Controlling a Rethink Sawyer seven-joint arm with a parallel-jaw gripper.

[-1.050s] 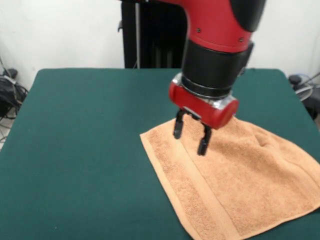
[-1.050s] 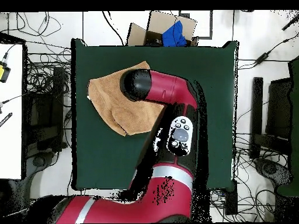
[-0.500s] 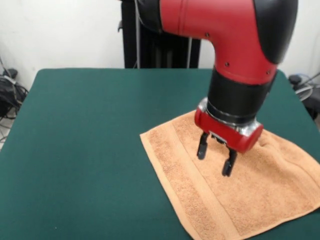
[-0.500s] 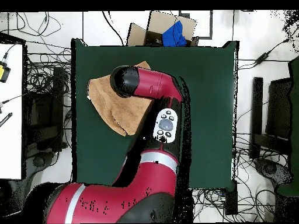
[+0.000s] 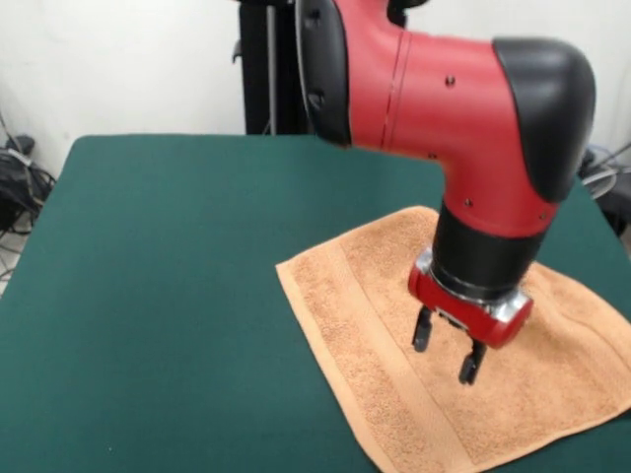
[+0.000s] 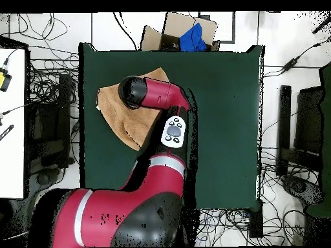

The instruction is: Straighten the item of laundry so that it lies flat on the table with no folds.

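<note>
Only the front view shows the fingers (image 5: 447, 353) spread apart over the towel (image 5: 375, 325).

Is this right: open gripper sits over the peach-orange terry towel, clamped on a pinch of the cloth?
Not quite. The front view shows the gripper open above the peach-orange terry towel, but holding nothing: its fingers hang apart with no cloth between them. The rest stands.

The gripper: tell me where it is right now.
In the front view the gripper hangs open just above the middle of the orange towel, on the right side of the green table. In the overhead view the arm hides it.
</note>
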